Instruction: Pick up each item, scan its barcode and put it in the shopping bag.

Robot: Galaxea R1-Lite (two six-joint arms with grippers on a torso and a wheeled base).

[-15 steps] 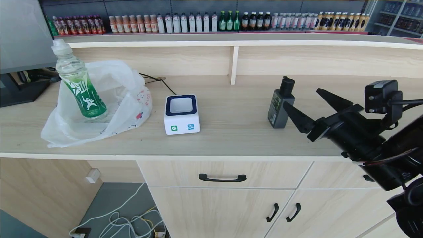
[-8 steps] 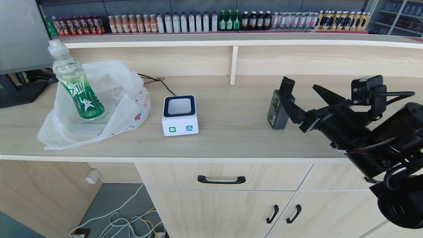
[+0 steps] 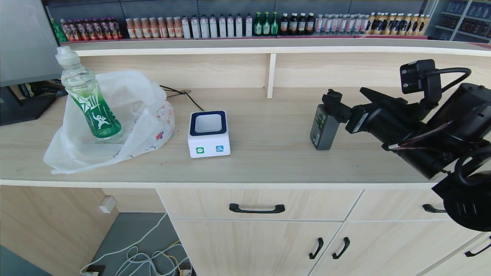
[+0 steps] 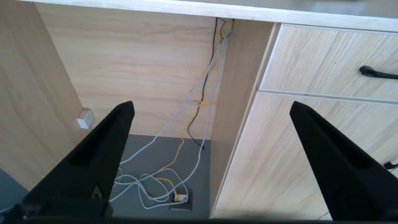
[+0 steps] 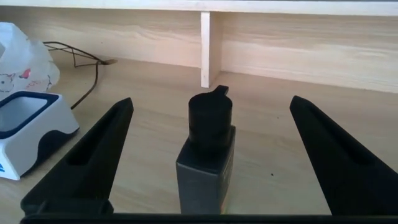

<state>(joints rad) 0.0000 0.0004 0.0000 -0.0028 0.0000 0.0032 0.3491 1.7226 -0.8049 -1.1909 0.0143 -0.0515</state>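
Observation:
A dark grey bottle [image 3: 324, 124] with a black cap stands upright on the wooden counter [image 3: 268, 161], right of centre. My right gripper [image 3: 345, 96] is open at cap height, one finger on each side of the bottle's top. The right wrist view has the bottle [image 5: 208, 165] centred between the spread fingers [image 5: 81, 165] of the right gripper [image 5: 211, 104]. A white scanner [image 3: 209, 133] with a dark blue rim sits mid-counter. Left of it, a green-labelled drink bottle [image 3: 92, 101] stands in the white plastic shopping bag [image 3: 147, 115]. My left gripper [image 4: 211, 107] hangs open and empty below the counter.
A raised back ledge with a vertical divider [image 3: 271, 74] closes off the counter's far side. A black cable [image 3: 184, 94] runs behind the scanner. A monitor [image 3: 23, 42] stands at the far left. Drawers and doors [image 3: 257, 207] sit under the counter; loose cables [image 4: 161, 186] lie on the floor.
My right gripper has moved forward and up to the dark bottle, from beside it to straddling its cap. The head camera shifted slightly early on.

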